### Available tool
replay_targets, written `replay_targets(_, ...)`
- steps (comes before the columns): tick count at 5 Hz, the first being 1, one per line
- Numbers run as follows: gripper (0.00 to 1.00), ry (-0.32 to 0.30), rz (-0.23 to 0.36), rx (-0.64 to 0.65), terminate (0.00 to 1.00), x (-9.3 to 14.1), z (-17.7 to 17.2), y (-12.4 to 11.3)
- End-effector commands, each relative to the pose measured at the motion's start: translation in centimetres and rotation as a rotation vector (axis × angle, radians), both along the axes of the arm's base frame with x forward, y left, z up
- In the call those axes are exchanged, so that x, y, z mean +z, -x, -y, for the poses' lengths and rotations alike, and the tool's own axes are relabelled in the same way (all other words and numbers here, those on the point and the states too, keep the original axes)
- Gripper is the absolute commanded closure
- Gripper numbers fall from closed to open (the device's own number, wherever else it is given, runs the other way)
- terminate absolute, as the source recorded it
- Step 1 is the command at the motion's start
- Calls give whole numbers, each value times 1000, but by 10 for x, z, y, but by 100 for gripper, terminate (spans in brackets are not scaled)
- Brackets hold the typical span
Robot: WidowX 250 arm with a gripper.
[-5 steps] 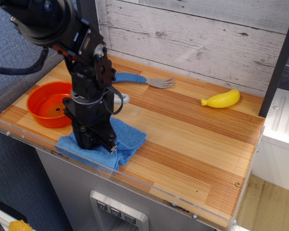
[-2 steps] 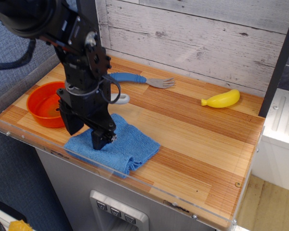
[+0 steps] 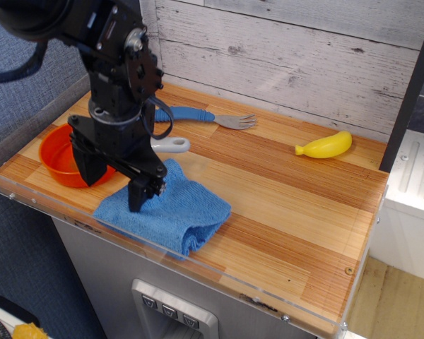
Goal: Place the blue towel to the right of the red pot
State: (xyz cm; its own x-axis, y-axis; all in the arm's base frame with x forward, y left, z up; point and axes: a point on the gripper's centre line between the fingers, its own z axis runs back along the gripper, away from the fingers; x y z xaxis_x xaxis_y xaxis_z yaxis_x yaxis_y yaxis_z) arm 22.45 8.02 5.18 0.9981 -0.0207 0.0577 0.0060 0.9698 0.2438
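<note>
The blue towel (image 3: 171, 212) lies rumpled on the wooden counter near the front edge, just right of the red pot (image 3: 55, 153). The pot is partly hidden behind my arm; its light grey handle (image 3: 172, 145) points right, above the towel's back edge. My gripper (image 3: 113, 180) hangs a little above the towel's left part, between pot and towel. Its two black fingers (image 3: 138, 195) stand apart with nothing between them. The towel is free of the fingers.
A blue-handled fork (image 3: 201, 116) lies near the back wall. A yellow toy banana (image 3: 326, 146) lies at the back right. A clear plastic rim (image 3: 198, 272) runs along the counter's front and right edges. A black post (image 3: 410, 85) stands at the right.
The gripper opened and rose off the towel, shifting slightly left and back. The towel, bunched under the fingers before, now lies spread out further to the right.
</note>
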Motion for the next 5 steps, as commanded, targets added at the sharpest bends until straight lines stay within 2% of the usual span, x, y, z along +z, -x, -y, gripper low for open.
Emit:
replay_targets(1,0,-25,26,93,0,30,-4,-12)
replay_targets(2,0,-10,36,123,0,47,-2,-14)
replay_targets(3,0,4,73,144,0,63,0,-14)
replay_targets(4,0,21,72,120,0,66,8,-17)
replay_targets(5,0,66,65,81,0,75,33,-28)
